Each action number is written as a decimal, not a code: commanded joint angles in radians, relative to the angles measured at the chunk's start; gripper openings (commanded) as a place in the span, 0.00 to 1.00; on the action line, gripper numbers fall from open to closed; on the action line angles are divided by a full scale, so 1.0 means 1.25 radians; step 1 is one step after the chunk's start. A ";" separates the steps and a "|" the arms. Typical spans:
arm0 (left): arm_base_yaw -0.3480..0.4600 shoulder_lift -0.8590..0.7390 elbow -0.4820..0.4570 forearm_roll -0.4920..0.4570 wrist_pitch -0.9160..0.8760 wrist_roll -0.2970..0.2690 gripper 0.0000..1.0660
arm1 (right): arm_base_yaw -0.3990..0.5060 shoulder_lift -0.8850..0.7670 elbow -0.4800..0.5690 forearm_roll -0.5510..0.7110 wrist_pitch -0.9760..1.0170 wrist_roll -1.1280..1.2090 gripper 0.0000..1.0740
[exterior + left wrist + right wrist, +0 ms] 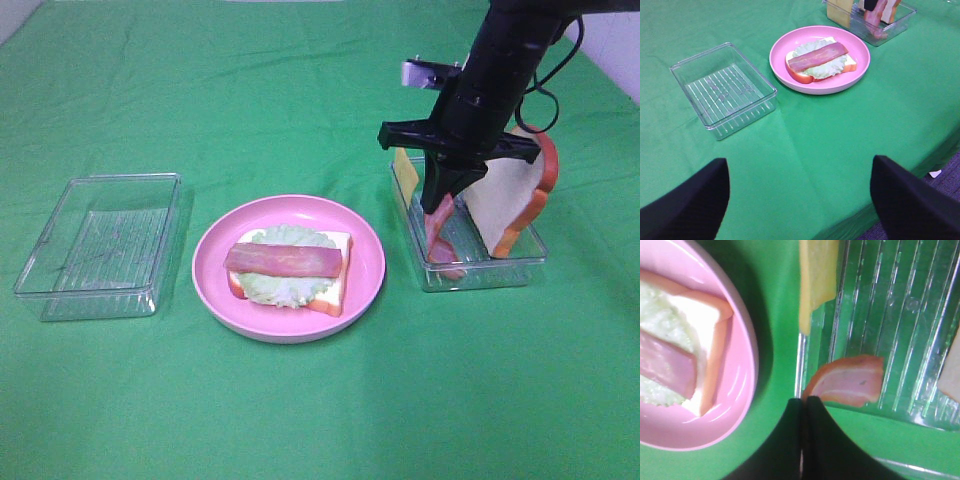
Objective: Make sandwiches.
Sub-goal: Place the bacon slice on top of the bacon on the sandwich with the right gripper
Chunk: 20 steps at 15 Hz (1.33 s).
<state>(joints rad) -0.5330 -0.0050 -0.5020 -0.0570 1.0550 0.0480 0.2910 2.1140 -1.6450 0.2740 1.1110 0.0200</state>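
Upper right of frame, right pincer (438, 205) is clamping bacon strip (850, 385) inside tray (485, 275); lifting straight up should be clearing its wall; left pincer (800, 170) is sitting apart.

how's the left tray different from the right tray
The left tray is empty; the right tray holds bread, cheese and bacon. Nothing touches the left tray; the right hand reaches into the right tray, shut on the bacon. Both are clear, ribbed and rectangular, and they flank the pink plate on the green cloth.
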 commanded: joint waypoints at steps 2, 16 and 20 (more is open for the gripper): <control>-0.003 -0.019 0.002 0.004 -0.007 -0.005 0.70 | 0.003 -0.085 -0.005 0.032 0.062 -0.016 0.00; -0.003 -0.019 0.002 0.004 -0.007 -0.005 0.70 | 0.214 0.013 -0.003 0.423 -0.230 -0.187 0.00; -0.003 -0.019 0.002 0.004 -0.007 -0.005 0.70 | 0.212 0.057 -0.003 0.264 -0.278 -0.106 0.00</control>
<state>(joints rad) -0.5330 -0.0050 -0.5020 -0.0560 1.0550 0.0480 0.5560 2.1820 -1.6450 0.6270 0.7740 -0.1260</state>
